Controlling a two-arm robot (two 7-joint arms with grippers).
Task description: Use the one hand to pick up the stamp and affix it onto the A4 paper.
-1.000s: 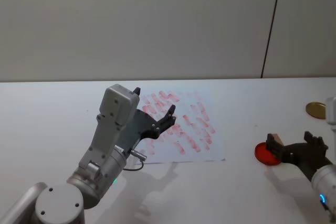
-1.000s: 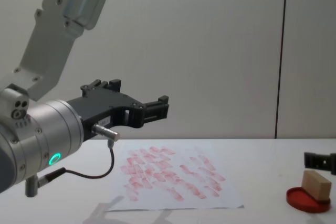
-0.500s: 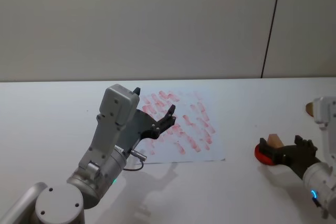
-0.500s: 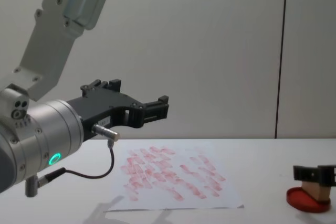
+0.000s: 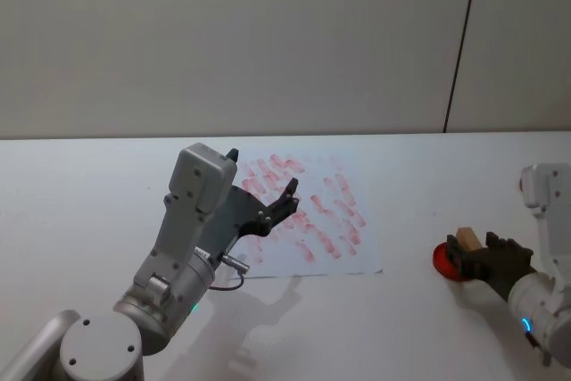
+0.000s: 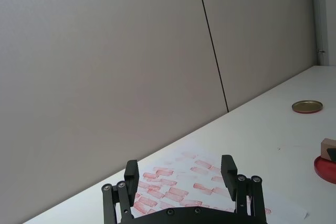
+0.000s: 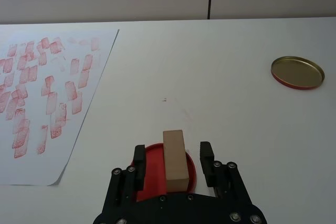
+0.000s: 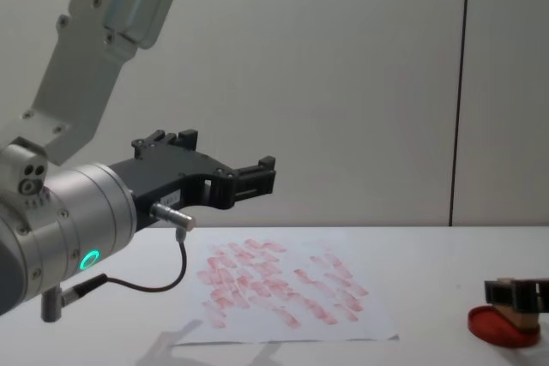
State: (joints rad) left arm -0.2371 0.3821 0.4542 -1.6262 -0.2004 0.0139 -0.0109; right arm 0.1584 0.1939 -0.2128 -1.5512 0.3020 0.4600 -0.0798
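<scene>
Down at the right of the tabletop (image 5: 419, 176), the right fingers (image 7: 206, 153) were spread on either side of the stamp (image 7: 174, 158) with a gap on each side. The stamp rested on the red ink pad (image 7: 151, 169), near the paper's (image 7: 52, 93) front right corner, and a gold lid (image 7: 297, 72) lay farther back, well apart from the pad. The left fingers (image 6: 228, 167), also spread and holding nothing, hung raised above the paper's left part, well apart from the stamp.
</scene>
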